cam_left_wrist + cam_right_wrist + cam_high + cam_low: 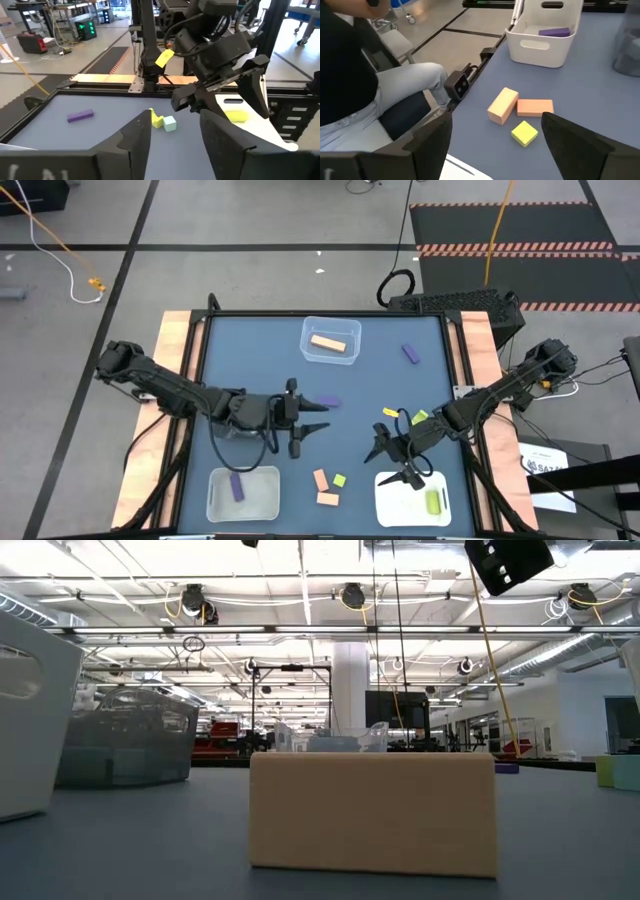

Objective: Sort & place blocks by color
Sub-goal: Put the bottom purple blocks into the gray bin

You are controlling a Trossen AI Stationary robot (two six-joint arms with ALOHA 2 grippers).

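Blocks lie scattered on the blue table (250,360). Two orange blocks (502,105) (535,107) and a yellow-green cube (524,133) sit near the front edge. A purple bar (80,116) lies at the far right. A yellow-green block (156,119) and a teal cube (170,123) sit mid-right. My left gripper (318,417) hovers open over the table's middle, pointing right, nothing between its fingers (132,145). Another purple block (328,401) shows just beside its far finger. My right gripper (400,460) hangs open above the near-right white bin's far edge.
A clear bin (330,355) at the far middle holds an orange block (327,343). The near-left white bin (243,505) holds a purple block (237,487). The near-right white bin (400,505) holds a yellow-green block (434,502). A seated person (380,85) is beyond the front edge.
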